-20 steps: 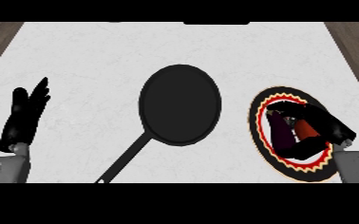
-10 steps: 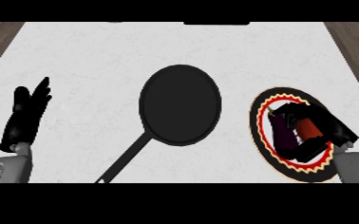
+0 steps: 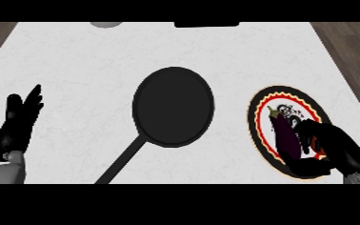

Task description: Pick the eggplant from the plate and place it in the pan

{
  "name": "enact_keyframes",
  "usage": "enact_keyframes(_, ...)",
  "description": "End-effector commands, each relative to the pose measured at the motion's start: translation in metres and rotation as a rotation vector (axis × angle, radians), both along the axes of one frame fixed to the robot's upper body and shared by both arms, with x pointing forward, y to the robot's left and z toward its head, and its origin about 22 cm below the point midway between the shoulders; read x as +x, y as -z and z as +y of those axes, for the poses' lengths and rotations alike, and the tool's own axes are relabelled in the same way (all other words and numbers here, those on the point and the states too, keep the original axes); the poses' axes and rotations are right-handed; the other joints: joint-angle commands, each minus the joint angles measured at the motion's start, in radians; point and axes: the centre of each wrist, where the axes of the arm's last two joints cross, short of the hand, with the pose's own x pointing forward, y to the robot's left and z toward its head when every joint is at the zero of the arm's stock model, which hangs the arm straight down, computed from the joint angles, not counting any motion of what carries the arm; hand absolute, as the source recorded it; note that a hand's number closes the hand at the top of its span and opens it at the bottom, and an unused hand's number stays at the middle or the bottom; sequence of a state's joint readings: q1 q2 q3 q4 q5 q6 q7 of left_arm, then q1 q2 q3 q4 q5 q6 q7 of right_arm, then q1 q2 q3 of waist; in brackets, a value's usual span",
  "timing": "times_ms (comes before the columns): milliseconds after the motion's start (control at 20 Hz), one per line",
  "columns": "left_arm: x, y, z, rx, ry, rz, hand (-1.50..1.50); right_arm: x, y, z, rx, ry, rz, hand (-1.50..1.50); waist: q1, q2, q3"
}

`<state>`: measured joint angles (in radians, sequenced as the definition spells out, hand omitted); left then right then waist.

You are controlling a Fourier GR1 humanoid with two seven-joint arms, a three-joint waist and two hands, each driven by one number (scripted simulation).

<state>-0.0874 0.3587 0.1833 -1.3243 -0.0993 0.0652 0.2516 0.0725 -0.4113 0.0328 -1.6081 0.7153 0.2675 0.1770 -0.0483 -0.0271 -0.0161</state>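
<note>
Head view, looking steeply down on a pale marbled counter (image 3: 84, 57). A black pan (image 3: 173, 106) sits at the centre with nothing in it; its long handle runs down and to the left and is cut off at the lower edge. To the right, well apart from the pan, lies a round plate (image 3: 262, 106) with a black rim and a red and yellow zigzag ring. A dark purple eggplant (image 3: 284, 132) lies on this plate, its green stem end pointing up and away. The right hand (image 3: 333, 142) comes in from the lower right and covers the plate's lower right part; its fingers curl just beside the eggplant, but whether they grasp it cannot be made out. The left hand (image 3: 20, 121) rests at the left edge, released, fingers straight and pointing up. Along the counter's far edge, a grey rounded thing (image 3: 105, 24) and a black shape (image 3: 207, 25) are cut off.
</note>
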Motion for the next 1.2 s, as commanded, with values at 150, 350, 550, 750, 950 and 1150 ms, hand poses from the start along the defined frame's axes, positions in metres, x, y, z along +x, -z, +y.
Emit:
enact_keyframes(150, -0.017, 0.009, 0.01, 0.002, -0.023, 0.015, 0.0, -0.05, -0.058, 0.051, -0.164, 0.074, -0.429, 1.5, -0.019, 0.0, 0.011)
enact_keyframes(350, -0.004, 0.006, -0.002, -0.016, 0.013, -0.005, 0.0, -0.083, -0.093, 0.091, -0.078, 0.059, -0.595, 1.5, 0.01, 0.016, 0.013)
enact_keyframes(550, -0.003, -0.003, -0.008, 0.0, 0.057, -0.018, 0.0, -0.098, -0.115, 0.126, -0.06, 0.085, -0.606, 1.5, 0.044, 0.024, 0.015)
enact_keyframes(750, -0.005, 0.007, -0.005, 0.008, 0.046, -0.02, 0.0, -0.078, -0.124, 0.168, -0.029, 0.098, -0.608, 1.5, 0.056, 0.028, 0.014)
enact_keyframes(950, 0.013, -0.005, 0.004, -0.019, 0.052, -0.027, 0.0, -0.034, -0.108, 0.192, 0.038, 0.1, -0.599, 1.5, 0.053, 0.03, 0.015)
enact_keyframes(1150, 0.026, -0.009, -0.018, -0.014, 0.065, -0.018, 0.0, 0.008, -0.115, 0.201, 0.133, 0.132, -0.568, 1.5, 0.056, 0.031, 0.016)
